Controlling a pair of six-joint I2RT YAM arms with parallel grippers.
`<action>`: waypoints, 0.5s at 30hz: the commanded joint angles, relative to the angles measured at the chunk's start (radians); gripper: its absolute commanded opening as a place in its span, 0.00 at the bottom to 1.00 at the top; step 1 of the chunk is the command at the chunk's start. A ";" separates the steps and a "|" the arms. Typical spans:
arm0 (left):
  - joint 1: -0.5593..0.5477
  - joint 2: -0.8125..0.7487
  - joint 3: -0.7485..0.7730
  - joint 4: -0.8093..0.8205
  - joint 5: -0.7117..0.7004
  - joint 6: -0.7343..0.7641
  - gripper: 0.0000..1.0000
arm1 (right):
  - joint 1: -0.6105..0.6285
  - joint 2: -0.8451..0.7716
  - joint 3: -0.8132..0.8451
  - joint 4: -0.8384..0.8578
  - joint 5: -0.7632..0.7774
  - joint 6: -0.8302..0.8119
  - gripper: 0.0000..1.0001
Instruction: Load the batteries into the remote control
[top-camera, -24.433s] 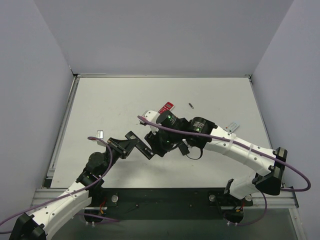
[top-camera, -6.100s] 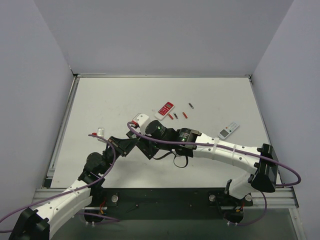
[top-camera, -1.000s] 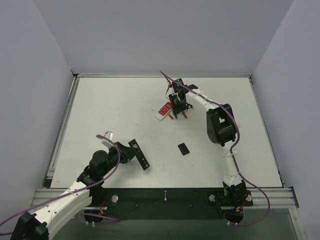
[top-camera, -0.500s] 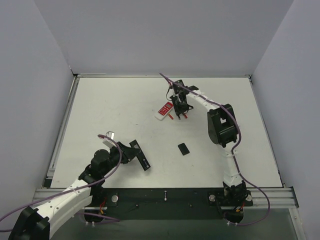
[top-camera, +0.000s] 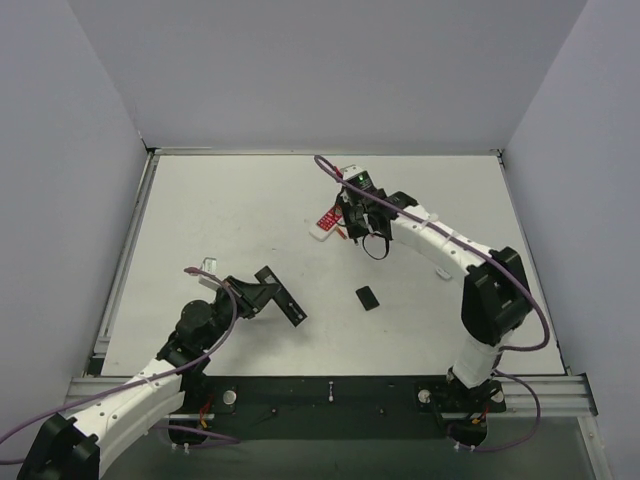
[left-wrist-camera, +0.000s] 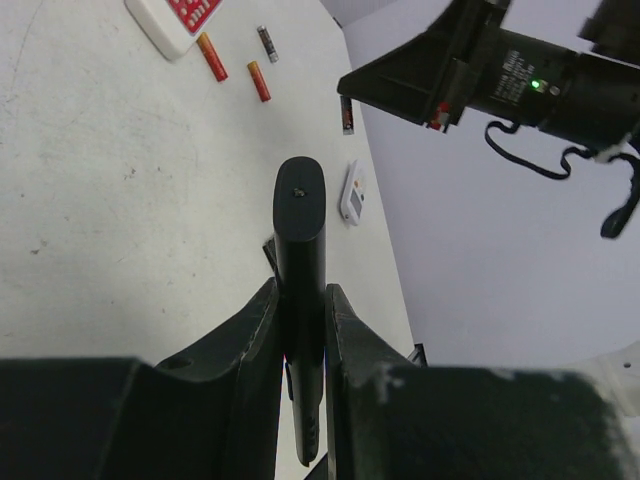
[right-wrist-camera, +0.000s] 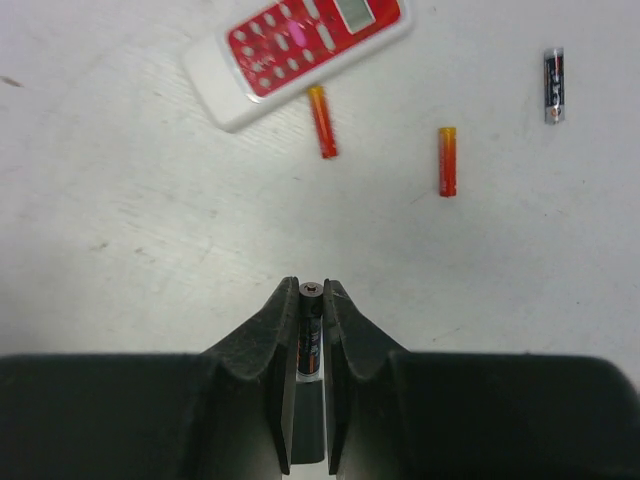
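Observation:
My left gripper is shut on the long black remote control and holds it off the table at the near left. In the left wrist view the remote stands edge-on between the fingers of that gripper. My right gripper hovers by the red-and-white remote. It is shut on a dark battery that stands upright between the fingers of that gripper. Two orange batteries and a dark one lie on the table below it.
The red-and-white remote lies face up at mid-table beside the loose batteries. A small black battery cover lies alone nearer the front. The small white-grey remote lies further right. It is hidden under the right arm in the top view.
My right arm has swung its elbow out to the right and brought the gripper over the battery cluster, a battery in it. My left gripper has kept hold of the black remote.

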 joint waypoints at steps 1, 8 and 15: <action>0.008 -0.017 -0.021 0.113 -0.035 -0.046 0.00 | 0.091 -0.160 -0.073 0.099 0.063 0.045 0.00; 0.010 -0.034 -0.015 0.147 -0.046 -0.085 0.00 | 0.266 -0.358 -0.234 0.260 0.092 0.085 0.00; 0.010 -0.051 -0.013 0.161 -0.078 -0.127 0.00 | 0.461 -0.489 -0.370 0.429 0.138 0.065 0.00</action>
